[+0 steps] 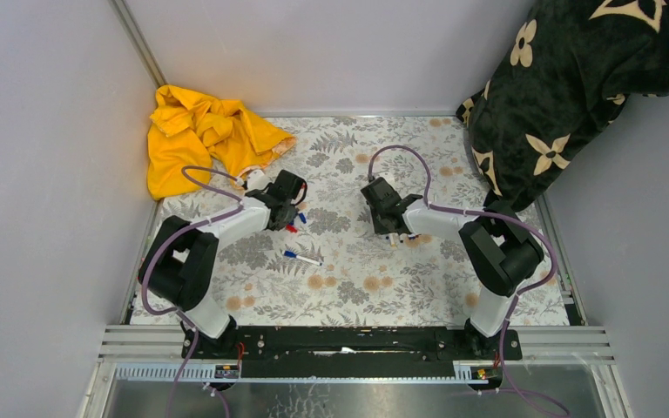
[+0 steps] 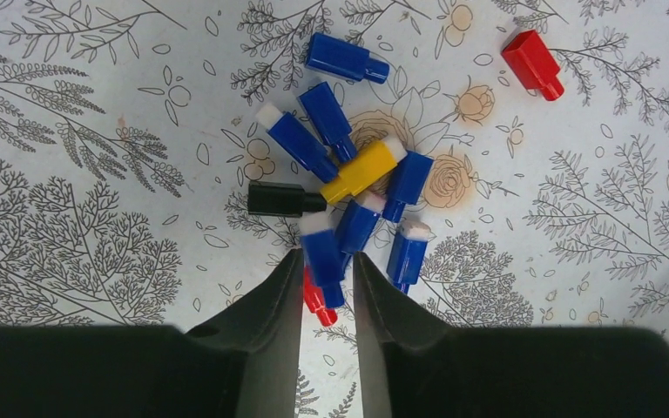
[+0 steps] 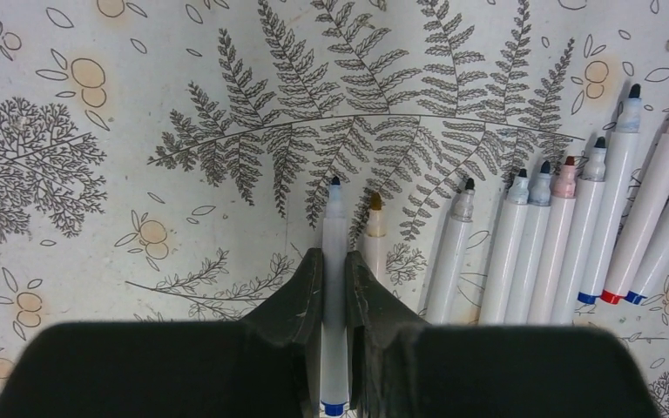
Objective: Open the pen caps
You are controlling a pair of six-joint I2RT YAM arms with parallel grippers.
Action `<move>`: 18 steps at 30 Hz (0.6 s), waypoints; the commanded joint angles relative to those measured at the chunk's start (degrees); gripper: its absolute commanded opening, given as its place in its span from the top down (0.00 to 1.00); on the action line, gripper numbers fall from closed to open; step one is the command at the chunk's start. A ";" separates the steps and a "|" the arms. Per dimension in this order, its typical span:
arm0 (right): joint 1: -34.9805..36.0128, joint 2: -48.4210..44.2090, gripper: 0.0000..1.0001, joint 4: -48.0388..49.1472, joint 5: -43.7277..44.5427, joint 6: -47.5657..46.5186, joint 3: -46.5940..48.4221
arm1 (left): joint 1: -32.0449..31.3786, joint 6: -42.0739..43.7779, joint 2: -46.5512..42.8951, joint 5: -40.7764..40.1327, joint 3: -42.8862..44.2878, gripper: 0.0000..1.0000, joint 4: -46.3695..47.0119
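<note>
We judge the pen caps [image 2: 329, 117], piled on the left of the table [image 2: 70, 104], light, hard and slippery, best pinched across the flat sides as the left gripper [image 2: 327, 258] releases one blue cap [image 2: 318, 239], while the right gripper [image 3: 333, 254] clamps a stiff uncapped pen [image 3: 334, 218] by its barrel; no writing is legible.

High overhead, wrist views close above table [image 1: 357, 270]

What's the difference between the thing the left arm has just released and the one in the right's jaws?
The left jaws have just released a blue cap: short and stubby. The right jaws hold a pen: long, slim, white, its dark tip bared. The pen lies lengthwise between the jaws.
</note>
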 commanded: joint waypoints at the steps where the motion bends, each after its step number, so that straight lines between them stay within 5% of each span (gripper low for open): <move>1: 0.06 1.57 0.87 -0.42 3.56 -0.93 0.24 | -0.51 1.08 0.99 -2.61 0.47 0.66 -0.36; 12: 0.03 0.98 0.71 -1.66 3.19 -2.20 1.55 | -0.61 0.85 -1.10 -2.81 2.47 0.62 -1.04; 18: 0.18 -2.47 0.65 -2.27 1.17 -5.46 4.02 | -0.59 0.81 -5.85 -3.03 4.54 0.51 -3.28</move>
